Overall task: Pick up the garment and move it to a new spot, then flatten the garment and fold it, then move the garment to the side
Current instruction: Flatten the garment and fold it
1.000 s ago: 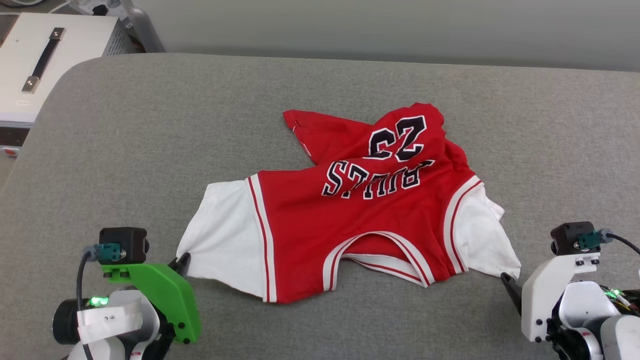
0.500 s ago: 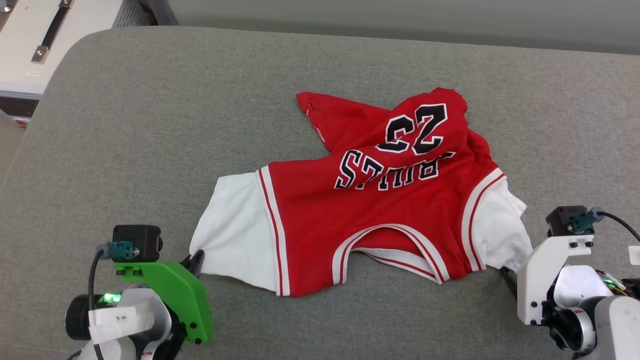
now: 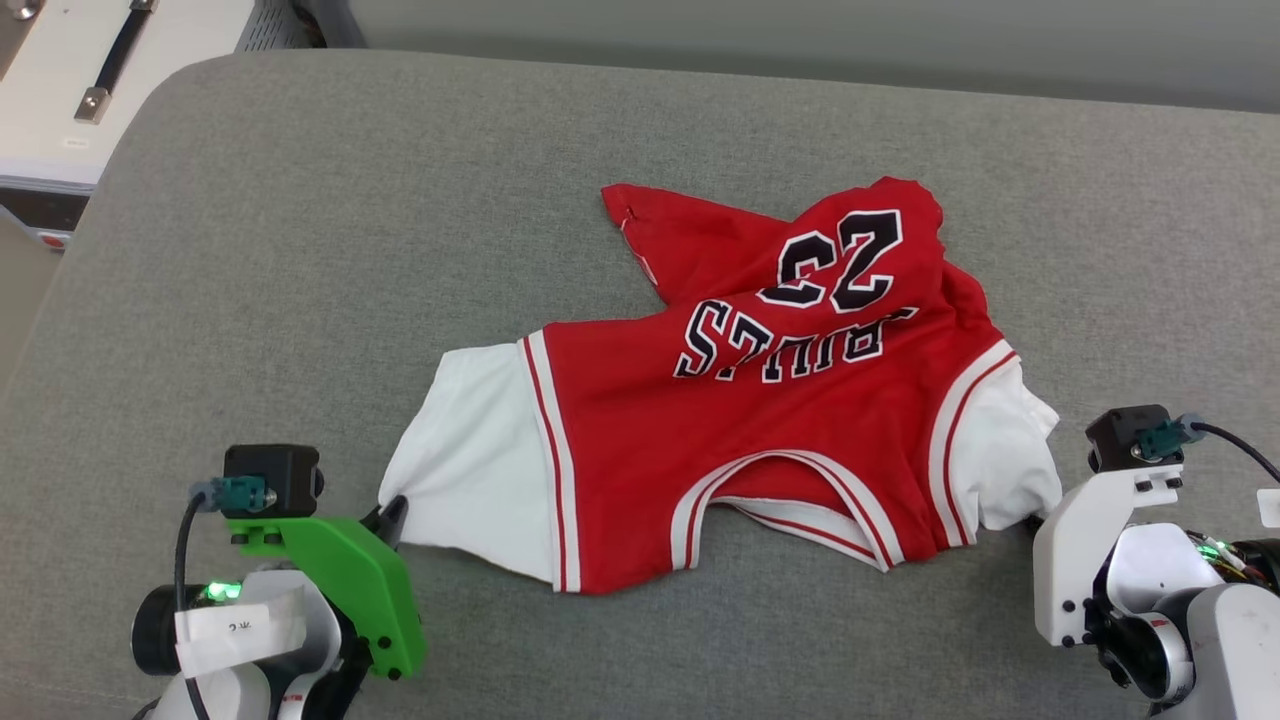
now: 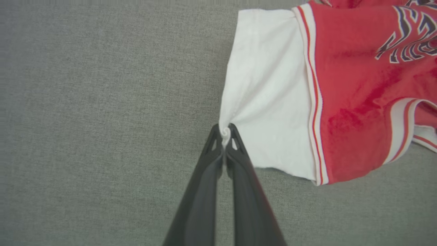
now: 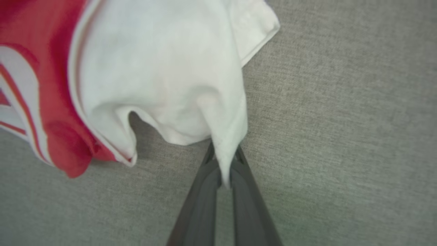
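Left pincer (image 4: 224, 132), dark tapered fingers pressed together, pinches a bunched white sleeve corner; right pincer (image 5: 223, 160) clamps the other sleeve's hem. Between them the rumpled red jersey garment (image 3: 740, 440) with striped trim lies on the grey woven surface (image 3: 300, 250).

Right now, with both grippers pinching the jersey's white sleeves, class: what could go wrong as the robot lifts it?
1. The left gripper pinches only a tiny bunched corner of one white sleeve; it may slip out.
2. The right gripper holds a narrow fold of the other sleeve, so the garment may hang unevenly.
3. Its far part lies crumpled and may stay bunched.
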